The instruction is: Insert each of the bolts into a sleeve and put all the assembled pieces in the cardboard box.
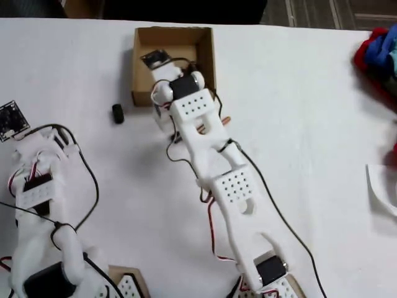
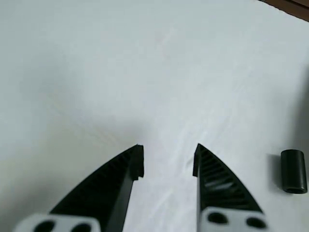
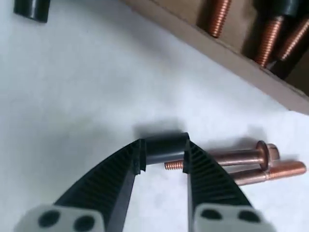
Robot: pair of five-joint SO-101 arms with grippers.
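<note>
My right gripper [image 3: 162, 157] is shut on a short black sleeve [image 3: 165, 146] that rests on the white table just outside the cardboard box [image 1: 141, 68]. Two copper bolts [image 3: 240, 157] [image 3: 275, 171] lie side by side next to it, and a threaded tip [image 3: 174, 166] shows between the fingers right beside the sleeve. Inside the box [image 3: 231, 55] lie several bolts with black sleeves on them [image 3: 270, 31]. A second loose sleeve [image 1: 118, 113] [image 2: 293, 171] [image 3: 31, 8] lies left of the box. My left gripper [image 2: 167, 159] hovers open over bare table, the loose sleeve off to one side.
The right arm [image 1: 217, 167] stretches from the table's front edge to the box's near wall. The left arm [image 1: 40, 186] stands folded at the front left. Coloured cloth [image 1: 378, 53] and a white object [image 1: 381, 189] sit at the right edge.
</note>
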